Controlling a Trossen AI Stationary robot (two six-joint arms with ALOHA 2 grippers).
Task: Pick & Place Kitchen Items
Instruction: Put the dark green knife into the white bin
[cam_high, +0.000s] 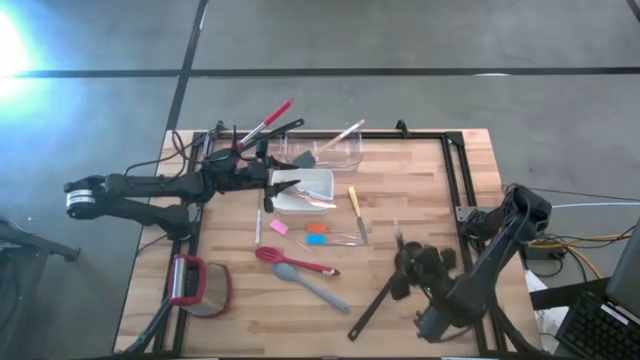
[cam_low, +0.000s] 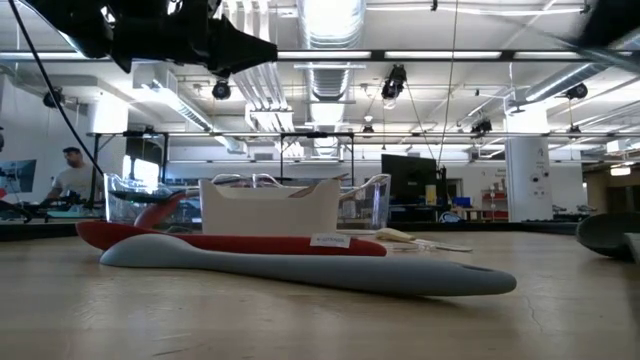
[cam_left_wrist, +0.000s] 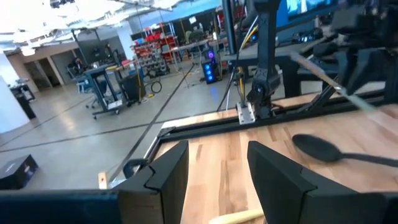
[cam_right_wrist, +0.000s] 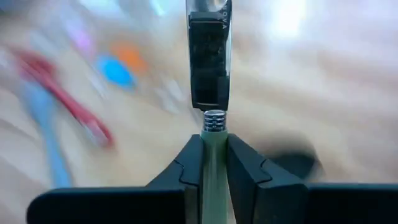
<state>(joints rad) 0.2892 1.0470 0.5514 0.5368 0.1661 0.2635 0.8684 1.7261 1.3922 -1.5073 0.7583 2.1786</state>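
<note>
1. My right gripper (cam_right_wrist: 214, 143) is at the near right part of the table, raised off the wood. Its fingers are clamped on the pale green handle of a tool (cam_right_wrist: 209, 68), whose metal collar and flat dark end stick out past the fingertips.
2. The black spoon (cam_high: 372, 308) lies on the table just beside that gripper.
3. My left gripper (cam_left_wrist: 217, 149) hangs over the far left part of the table, at the white dish (cam_high: 322, 180). Its fingers stand apart with nothing between them.
4. The clear tub (cam_high: 340, 150) sits just behind the dish.
5. The red utensil (cam_high: 295, 262) and the grey-blue spatula (cam_high: 312, 286) lie side by side mid-table.
6. The orange and blue pieces (cam_high: 315, 234) lie between those two and the dish.
</note>
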